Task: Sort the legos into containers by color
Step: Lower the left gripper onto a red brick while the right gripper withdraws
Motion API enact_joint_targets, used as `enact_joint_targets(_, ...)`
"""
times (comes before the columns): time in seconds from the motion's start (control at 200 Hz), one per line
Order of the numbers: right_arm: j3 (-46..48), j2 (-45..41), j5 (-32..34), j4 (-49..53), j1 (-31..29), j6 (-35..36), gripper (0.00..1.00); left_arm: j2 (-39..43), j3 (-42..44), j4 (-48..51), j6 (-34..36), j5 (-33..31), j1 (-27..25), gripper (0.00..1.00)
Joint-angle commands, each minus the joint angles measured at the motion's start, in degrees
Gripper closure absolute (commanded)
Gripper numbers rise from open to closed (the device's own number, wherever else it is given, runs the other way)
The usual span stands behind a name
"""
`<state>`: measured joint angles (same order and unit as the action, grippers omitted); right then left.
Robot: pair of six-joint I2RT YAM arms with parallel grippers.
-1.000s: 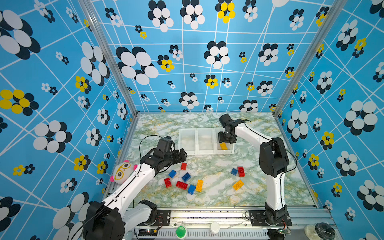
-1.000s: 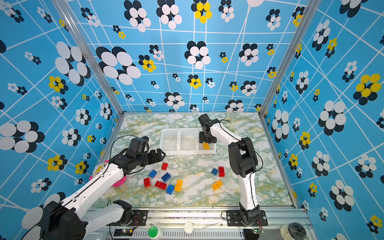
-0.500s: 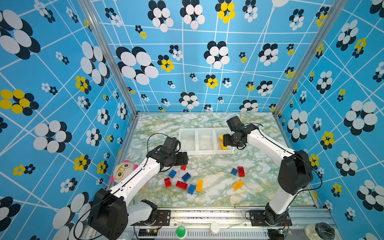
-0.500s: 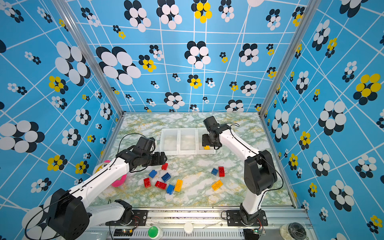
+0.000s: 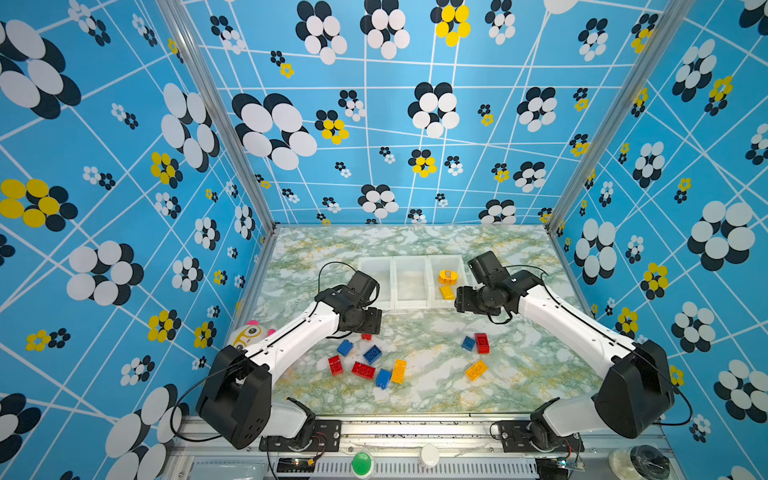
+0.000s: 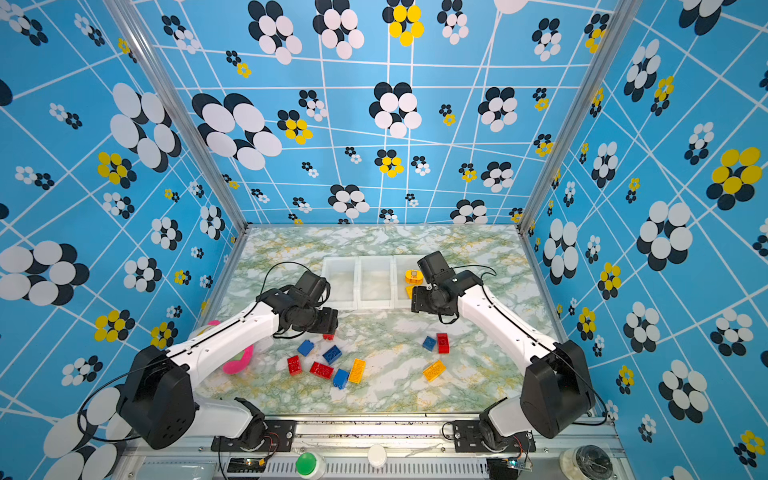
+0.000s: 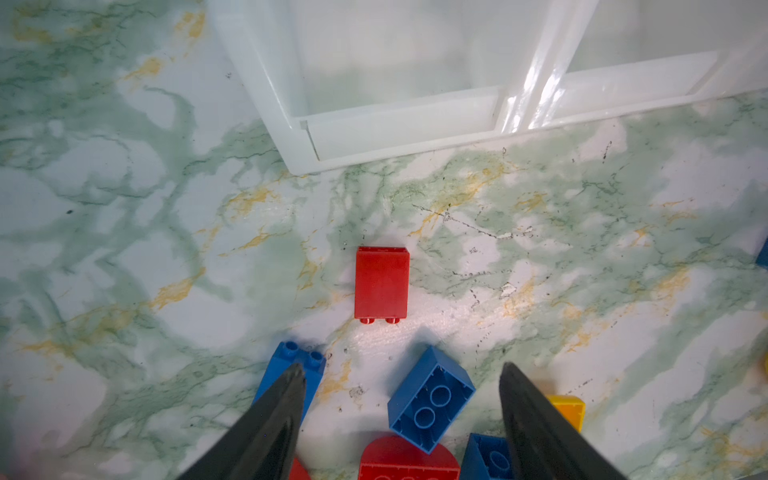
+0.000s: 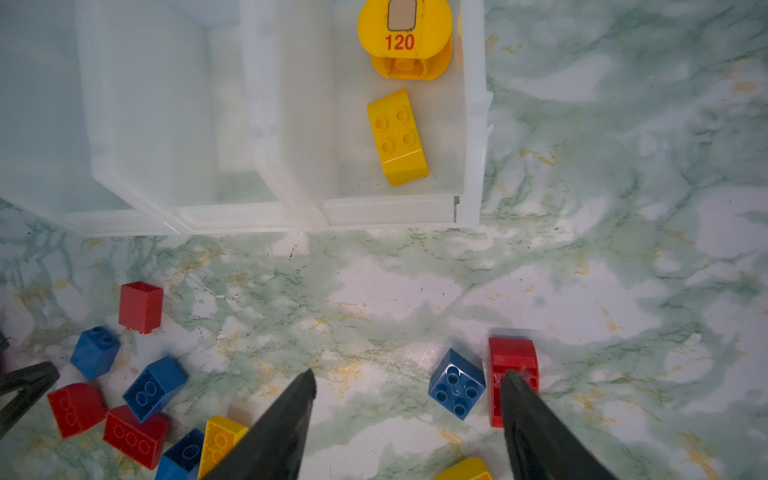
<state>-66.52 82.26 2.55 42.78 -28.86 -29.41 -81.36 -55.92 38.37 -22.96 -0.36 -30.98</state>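
Both claws spread, empty, left claw by red brick, right claw facing rim of containers, open table between

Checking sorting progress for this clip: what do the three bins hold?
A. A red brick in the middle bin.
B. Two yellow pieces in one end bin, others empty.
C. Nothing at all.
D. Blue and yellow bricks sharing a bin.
B: the rounded yellow piece and a yellow brick lie in one end bin; the middle bin and the other end bin show no bricks.
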Motion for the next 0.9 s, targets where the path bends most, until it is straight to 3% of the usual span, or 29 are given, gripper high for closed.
enact_joint_targets(0.0, 1.4, -2.3, -0.3, 1.1, -0.5, -1.5, 0.27, -2.6, -1.8, 1.4, 1.6, -1.7, -0.9, 0.27)
enact_joint_targets(0.895, 2.8, -4.0, -0.5, 0.7, -0.6, -2.6, 0.27, -16.9, -4.2, -0.9, 3.3, -3.2, -1.5, 0.38)
